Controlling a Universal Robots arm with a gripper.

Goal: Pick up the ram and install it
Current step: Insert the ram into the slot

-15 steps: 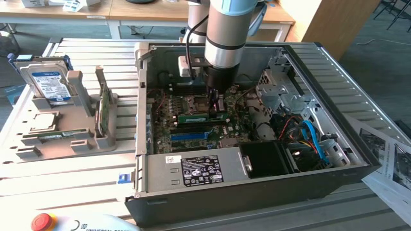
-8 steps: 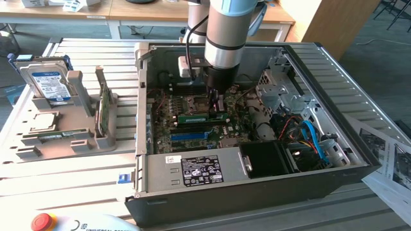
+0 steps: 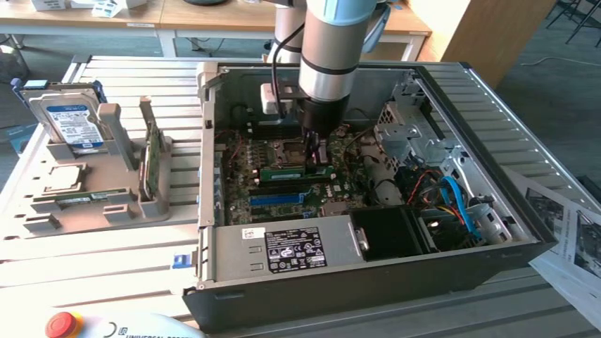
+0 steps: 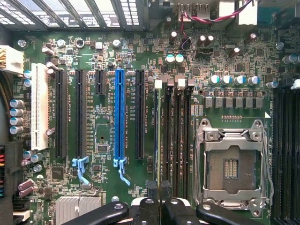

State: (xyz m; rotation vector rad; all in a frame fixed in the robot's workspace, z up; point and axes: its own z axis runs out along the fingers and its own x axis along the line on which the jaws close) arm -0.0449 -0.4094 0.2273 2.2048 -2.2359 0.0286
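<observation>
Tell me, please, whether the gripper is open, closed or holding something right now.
Gripper: closed on the ram, down inside the computer case just above the motherboard.

Open computer case (image 3: 376, 299) on slatted table (image 3: 131, 274), motherboard (image 4: 103, 122) with blue slot (image 4: 119, 117) and CPU socket (image 4: 230, 168) inside, hard drive (image 3: 70, 123) and expansion card (image 3: 150, 158) upright in grey holder (image 3: 112, 211).
</observation>
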